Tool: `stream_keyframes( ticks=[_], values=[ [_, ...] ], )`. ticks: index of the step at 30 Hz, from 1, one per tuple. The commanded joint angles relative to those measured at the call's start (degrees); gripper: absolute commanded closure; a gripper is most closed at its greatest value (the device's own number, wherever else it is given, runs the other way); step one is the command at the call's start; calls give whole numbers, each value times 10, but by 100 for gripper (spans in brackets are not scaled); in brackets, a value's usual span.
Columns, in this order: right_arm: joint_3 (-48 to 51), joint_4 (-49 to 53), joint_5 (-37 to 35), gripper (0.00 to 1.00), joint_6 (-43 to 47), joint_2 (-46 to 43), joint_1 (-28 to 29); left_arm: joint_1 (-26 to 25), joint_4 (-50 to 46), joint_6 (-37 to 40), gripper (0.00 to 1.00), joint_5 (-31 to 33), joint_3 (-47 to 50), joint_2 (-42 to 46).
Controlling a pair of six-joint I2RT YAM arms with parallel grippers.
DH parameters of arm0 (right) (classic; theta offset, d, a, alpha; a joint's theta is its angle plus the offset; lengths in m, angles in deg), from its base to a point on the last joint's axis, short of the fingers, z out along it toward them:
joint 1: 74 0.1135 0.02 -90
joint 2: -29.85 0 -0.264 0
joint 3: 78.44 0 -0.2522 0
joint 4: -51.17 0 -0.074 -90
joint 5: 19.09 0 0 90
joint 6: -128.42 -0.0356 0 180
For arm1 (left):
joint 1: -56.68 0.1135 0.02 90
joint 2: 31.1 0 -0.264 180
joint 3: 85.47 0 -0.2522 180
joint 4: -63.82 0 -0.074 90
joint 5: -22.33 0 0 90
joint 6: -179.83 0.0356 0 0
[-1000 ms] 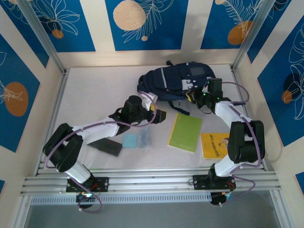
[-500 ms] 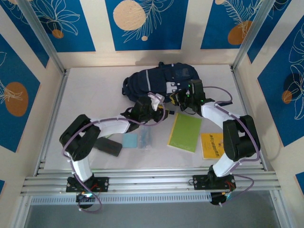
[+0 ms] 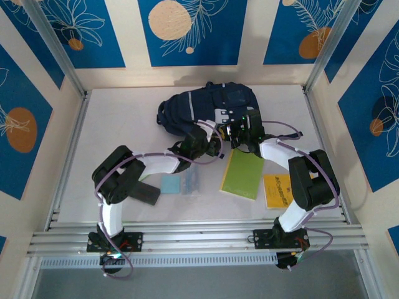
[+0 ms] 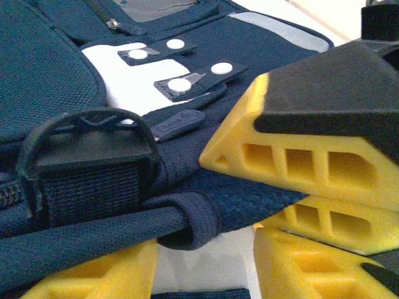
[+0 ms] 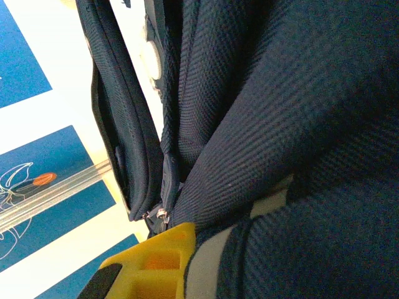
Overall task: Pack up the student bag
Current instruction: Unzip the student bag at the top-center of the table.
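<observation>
Student bag [image 3: 206,103], a large dark navy fabric backpack with thin white stripes, lies at the far centre of the white table [image 3: 118,124], near edge toward the arms. Both end effectors sit at that near edge, just beside each other. Right end effector [image 3: 235,132] is clenched on the bag: the left wrist view shows its yellow fingers [image 4: 293,162] pinching a fold of navy fabric, and the right wrist view has bag cloth pressed against one finger [image 5: 153,261]. Left end effector [image 3: 211,146] is nosed in just left of it. Its own yellow fingers [image 4: 93,277] stand apart with a rolled navy strap [image 4: 112,233] lying across them; can't tell whether that is gripped. Green rectangular notebook [image 3: 243,174] lies just nearer than the bag, with a yellow book [image 3: 278,190] to its right.
</observation>
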Motion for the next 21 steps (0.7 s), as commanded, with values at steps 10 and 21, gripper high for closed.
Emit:
stream_keyframes(
  ticks=[10, 21],
  values=[
    [-23, -16, 57, 100, 13, -38, -7, 26, -51, 20, 59, 39, 7, -28],
    [-23, -44, 70, 100, -9, -37, 5, 40, -131, 11, 84, 127, -90, -93]
  ],
)
